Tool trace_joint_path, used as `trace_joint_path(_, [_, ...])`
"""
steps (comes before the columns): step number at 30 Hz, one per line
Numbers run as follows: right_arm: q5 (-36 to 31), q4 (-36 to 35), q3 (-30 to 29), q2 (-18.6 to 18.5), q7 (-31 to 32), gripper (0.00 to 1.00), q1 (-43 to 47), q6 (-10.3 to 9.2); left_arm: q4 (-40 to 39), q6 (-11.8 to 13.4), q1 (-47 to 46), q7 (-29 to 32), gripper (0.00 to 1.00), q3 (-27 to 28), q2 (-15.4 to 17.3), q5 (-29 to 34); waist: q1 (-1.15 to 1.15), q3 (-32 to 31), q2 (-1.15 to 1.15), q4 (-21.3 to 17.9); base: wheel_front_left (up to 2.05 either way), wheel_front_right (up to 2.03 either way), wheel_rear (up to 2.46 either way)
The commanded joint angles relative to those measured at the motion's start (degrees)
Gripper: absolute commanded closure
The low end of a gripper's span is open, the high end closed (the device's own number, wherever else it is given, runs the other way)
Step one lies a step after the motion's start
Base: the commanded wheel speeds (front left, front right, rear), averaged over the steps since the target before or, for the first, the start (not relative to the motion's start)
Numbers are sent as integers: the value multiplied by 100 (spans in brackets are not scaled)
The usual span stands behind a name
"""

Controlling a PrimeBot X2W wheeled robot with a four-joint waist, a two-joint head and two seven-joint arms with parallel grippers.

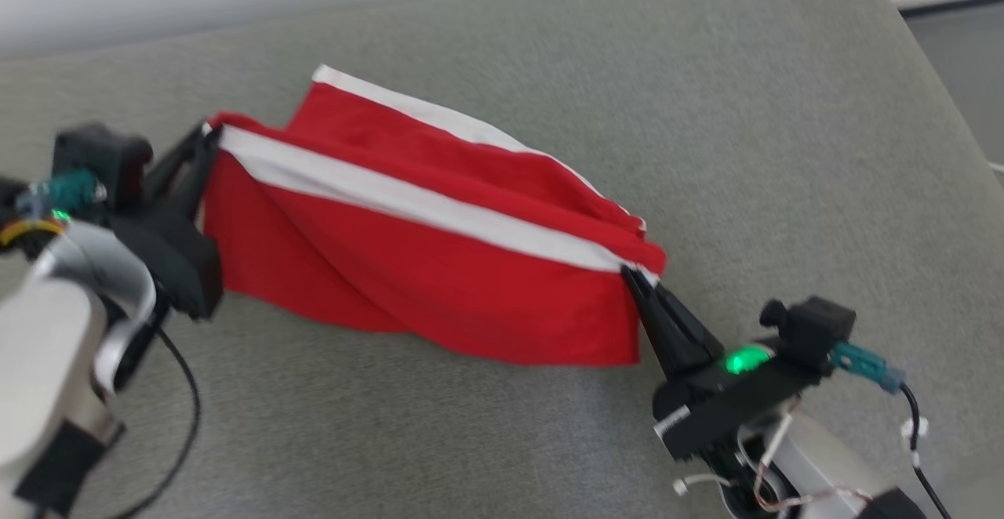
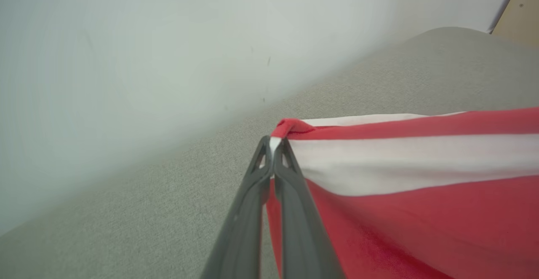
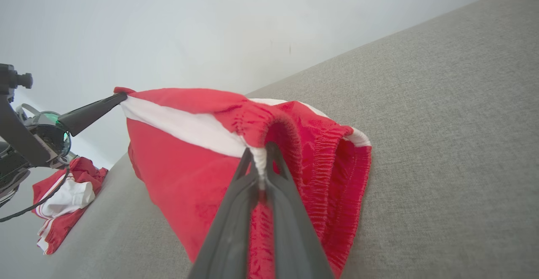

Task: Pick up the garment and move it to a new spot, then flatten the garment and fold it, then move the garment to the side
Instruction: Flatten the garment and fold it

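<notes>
L gripper (image 1: 210,133) is shut tight on the hem corner of the red shorts (image 1: 439,284), at the white stripe. Shorts are stretched between both grippers, far side lying on the cushion. R gripper (image 1: 631,274) is pinched narrow on the elastic waistband. Surface: grey fabric cushion (image 1: 706,111), w/ pale wall (image 2: 126,60) behind. Past the cushion edge lies a red-white cloth (image 3: 63,203), maybe another garment.

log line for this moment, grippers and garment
left gripper: shut on garment corner | right gripper: shut on waistband end | garment: stretched between both over cushion
</notes>
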Motion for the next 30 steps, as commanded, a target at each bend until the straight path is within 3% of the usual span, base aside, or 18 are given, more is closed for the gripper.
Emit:
trace_joint_path(1, [-68,101,5,145,-60,100,-235,-14,211,-46,-350,93,100,-96,75,118,-1,465,-1,-428,0,0,0])
trace_joint_path(12, [-307,778,-80,643,-158,100,-1107,-14,1715,-193,-1895,360,100,-675,-86,279,-1,924,-1,-738,0,0,0])
trace_joint_path(21, [-435,1027,-58,874,-162,100,-1352,-14,2696,-183,-2471,-314,100,-1107,-225,333,-1,1003,-1,-842,0,0,0])
trace_joint_path(23, [-480,1027,-74,890,-163,56,-1371,-14,2874,-184,-2504,-430,100,-1208,-279,271,-1,1004,-1,-844,0,0,0])
trace_joint_path(24, [-516,1013,-89,892,-163,25,-1375,-14,2946,-184,-2556,-513,53,-1229,-287,254,-1,1002,-1,-842,0,0,0])
trace_joint_path(25, [-552,993,-94,888,-163,0,-1369,-14,3022,-184,-2588,-581,0,-1267,-310,233,-1,996,-1,-833,0,0,0])
trace_joint_path(30, [-812,907,-200,783,-156,0,-1203,-14,3292,-185,-2574,-985,0,-1381,-433,22,-1,814,-1,-754,0,0,0])
